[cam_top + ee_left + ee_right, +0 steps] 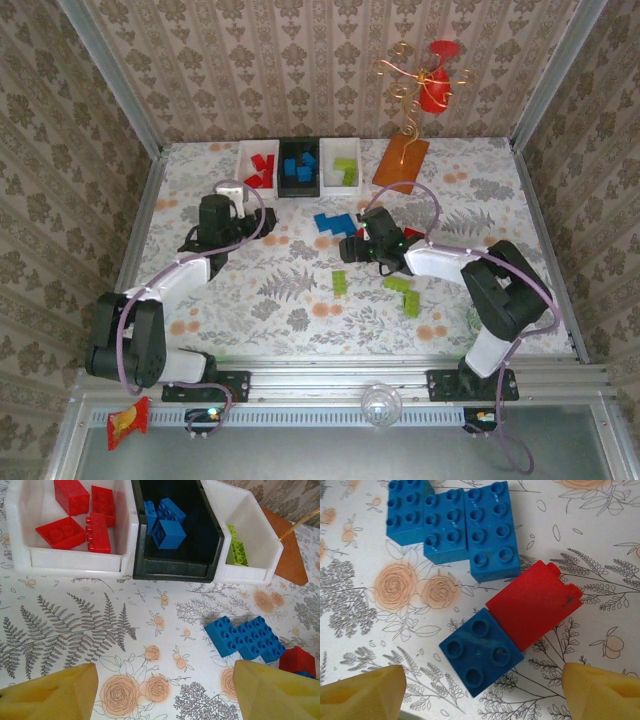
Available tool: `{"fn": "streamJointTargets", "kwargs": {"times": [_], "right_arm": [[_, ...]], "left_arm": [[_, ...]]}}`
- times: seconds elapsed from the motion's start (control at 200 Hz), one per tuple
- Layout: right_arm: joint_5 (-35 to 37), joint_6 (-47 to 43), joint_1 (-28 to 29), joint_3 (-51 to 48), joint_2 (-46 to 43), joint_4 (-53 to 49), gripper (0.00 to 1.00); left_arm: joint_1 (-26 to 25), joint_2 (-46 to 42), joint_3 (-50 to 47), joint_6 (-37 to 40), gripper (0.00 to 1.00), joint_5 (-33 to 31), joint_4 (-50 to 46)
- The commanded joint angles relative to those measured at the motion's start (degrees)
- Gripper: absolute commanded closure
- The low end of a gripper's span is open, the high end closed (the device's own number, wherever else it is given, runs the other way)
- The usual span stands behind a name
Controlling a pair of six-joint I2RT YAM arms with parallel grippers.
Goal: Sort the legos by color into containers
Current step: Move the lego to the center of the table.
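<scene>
As the bricks lie: blue square brick (480,652) touches red brick (534,605) on the table (600,530).
Right gripper (481,692): wide, empty, above that pair.
Left gripper (162,692): wide, empty, facing the black bin (175,570).
Best move: probably centre on the blue alone, jaws clear of the red.

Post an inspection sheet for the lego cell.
Surface: floral table cloth, no spills seen.
Job's things: red legos in left white bin, blue legos in black bin, green legos in right white bin; loose on table: blue cluster, red brick, blue brick, three green bricks.
Clutter: orange board and wire ornament stand at back; clear ball, red packet by front rail.
Grippers: left gripper open, empty, facing bins; right gripper open over red brick and blue brick.
Cables: purple cables looped along both arms.
Surroundings: wallpapered walls, aluminium frame.
</scene>
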Motion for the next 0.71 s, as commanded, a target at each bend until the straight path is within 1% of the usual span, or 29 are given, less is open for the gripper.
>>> {"fn": "streamJointTargets", "kwargs": {"times": [0.0,0.13,0.26,0.385,0.49,0.7], "right_arm": [[4.1,2.9,-0.1,3.5,1.7,-0.5,0.17],[7.4,6.7,-0.3,7.5,4.9,-4.1,0.17],[8.7,9.5,-0.6,9.4,7.5,-4.2,0.17],[10.5,9.7,-1.3,11.6,9.6,-5.3,0.17],[10.1,9.9,-3.2,12.5,10.6,-6.3,0.18],[10.3,8.3,-6.2,10.5,9.6,-8.0,0.19]], "left_arm": [[-0.5,-0.4,-0.2,-0.9,0.27,1.1,0.5],[-0.6,-0.2,-0.1,-0.8,0.27,1.1,0.9],[-0.6,-0.5,-0.3,-0.5,0.27,0.8,0.5],[-0.6,-0.8,-0.6,-0.2,0.27,0.5,0.3],[-0.6,-1.0,-0.6,0.1,0.27,0.5,0.1],[-0.5,-1.4,-1.0,0.4,0.27,-0.1,0.2]]}}
